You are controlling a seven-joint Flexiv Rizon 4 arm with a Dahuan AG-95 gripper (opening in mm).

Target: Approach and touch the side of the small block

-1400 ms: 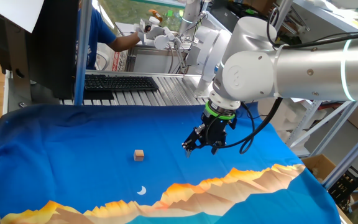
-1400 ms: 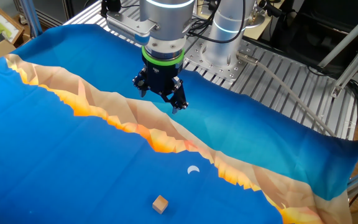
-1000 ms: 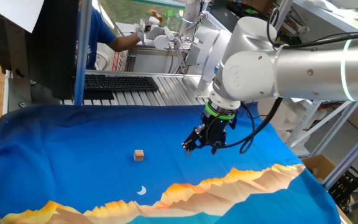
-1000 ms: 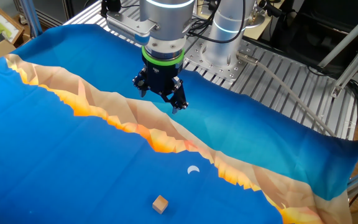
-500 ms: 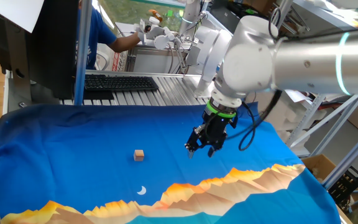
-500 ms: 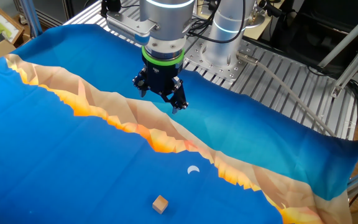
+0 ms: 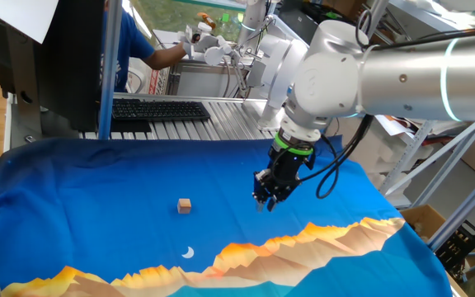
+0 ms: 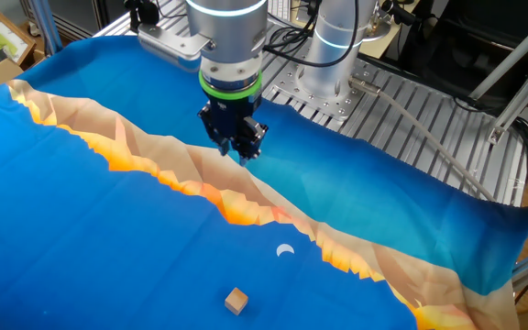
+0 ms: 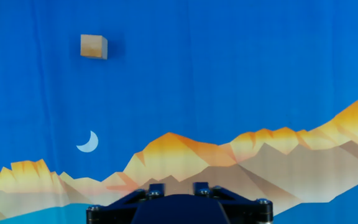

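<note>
Blue cloth printed with orange mountains covers the surface (image 8: pixel 81 238), and from the hand view the black base of the end effector (image 9: pixel 176 208) shows at the bottom edge, its two fingers in sight, with one white crescent mark (image 9: pixel 88 142) nearer and one small block (image 9: pixel 94 46) beyond it. Both fixed views show the end effector (image 7: pixel 265 200) hanging above the cloth, well apart from that single wooden cube (image 7: pixel 185 205), holding nothing, though I cannot tell how far its fingers are parted. Farther back, one fixed view alone shows one black keyboard (image 7: pixel 159 110).

A black keyboard (image 7: pixel 159 110) lies behind the blue mountain-print cloth (image 7: pixel 97 177).
</note>
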